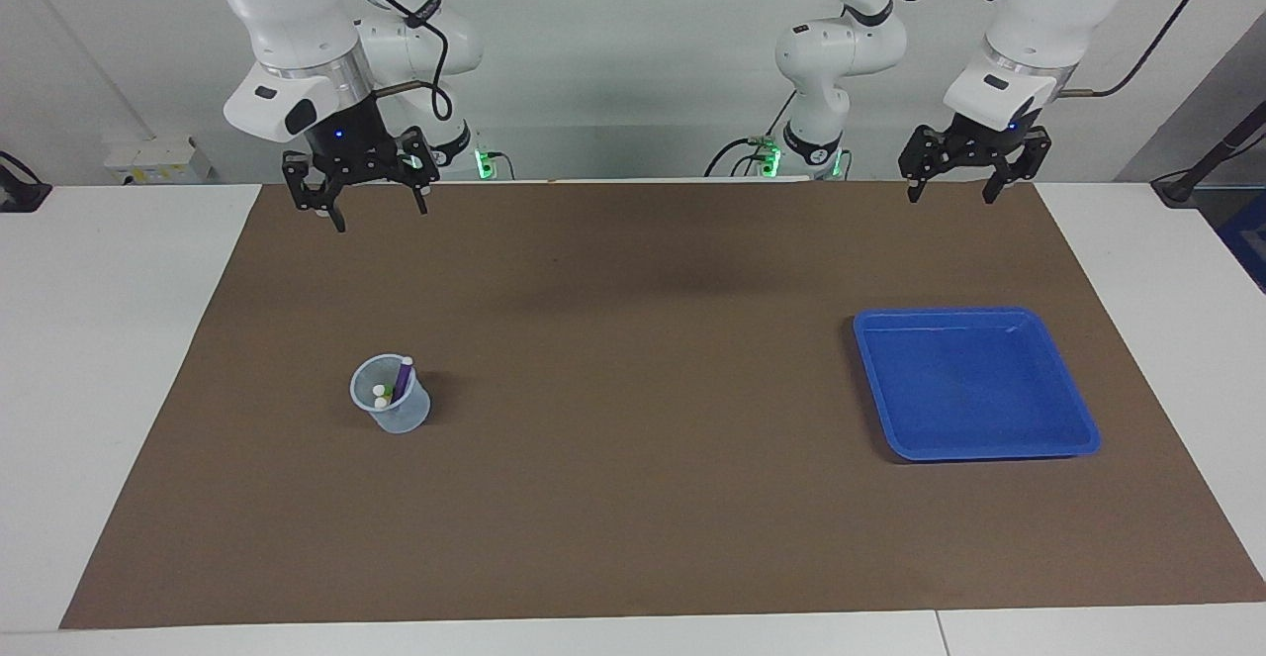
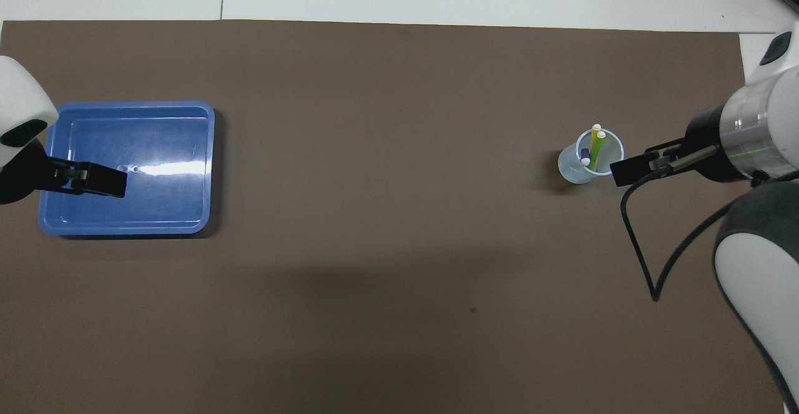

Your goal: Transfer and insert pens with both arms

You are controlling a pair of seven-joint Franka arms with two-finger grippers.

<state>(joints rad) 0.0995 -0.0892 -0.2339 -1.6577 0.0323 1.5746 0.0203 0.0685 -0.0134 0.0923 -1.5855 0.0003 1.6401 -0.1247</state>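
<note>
A clear plastic cup [image 1: 391, 397] [image 2: 590, 157] stands on the brown mat toward the right arm's end. The pens stand upright in it: purple [image 1: 404, 376] [image 2: 585, 154], yellow [image 2: 595, 139] and green [image 2: 599, 149], pale ends up. My right gripper [image 1: 381, 216] [image 2: 618, 173] hangs high over the mat, open and empty, well clear of the cup. My left gripper [image 1: 949, 198] [image 2: 118, 181] also hangs high, open and empty. From overhead it overlaps the blue tray without touching it.
The blue tray [image 1: 974, 384] [image 2: 162, 205] lies on the mat [image 1: 633, 517] toward the left arm's end, with nothing in it. White tabletop borders the mat. A black cable [image 2: 637, 245] loops from the right arm.
</note>
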